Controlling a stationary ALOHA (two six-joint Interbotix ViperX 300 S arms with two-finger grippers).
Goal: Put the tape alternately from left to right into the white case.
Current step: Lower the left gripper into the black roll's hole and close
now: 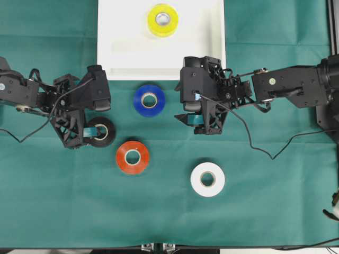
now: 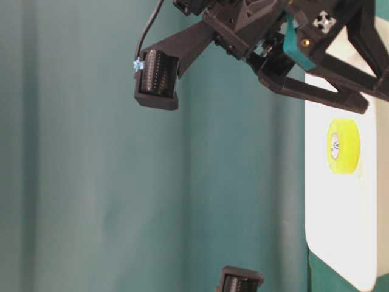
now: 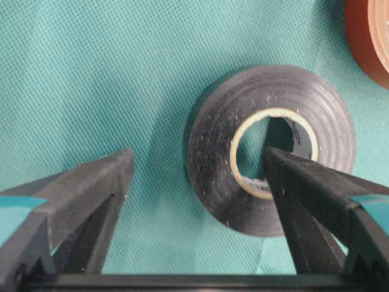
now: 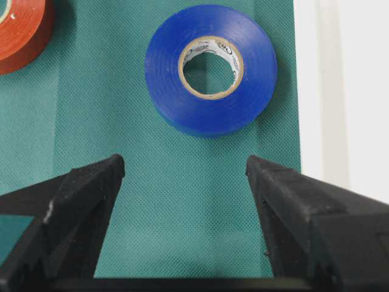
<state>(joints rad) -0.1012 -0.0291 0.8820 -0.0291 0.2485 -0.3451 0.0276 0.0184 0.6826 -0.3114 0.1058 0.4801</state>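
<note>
You're lining up your left gripper [image 3: 197, 182] on the black tape [image 3: 270, 149], center-right in the wrist view: jaws wide, one finger [image 3: 304, 188] poking into its core. Next: lower, squeeze, carry it to the white case [image 1: 116, 58] at top. Right gripper [image 4: 185, 176] is hanging wide and empty beside the blue tape [image 4: 211, 70].

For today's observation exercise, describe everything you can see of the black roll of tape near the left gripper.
The black tape is a glossy ring with a pale cardboard-looking core, its wound layers flecked with dust. It lies flat on the green cloth, left of the red-orange roll and outside the white case. The open left gripper straddles one side of the ring: one finger reaches into the core hole, the other sits outside. Actual contact cannot be told.
</note>
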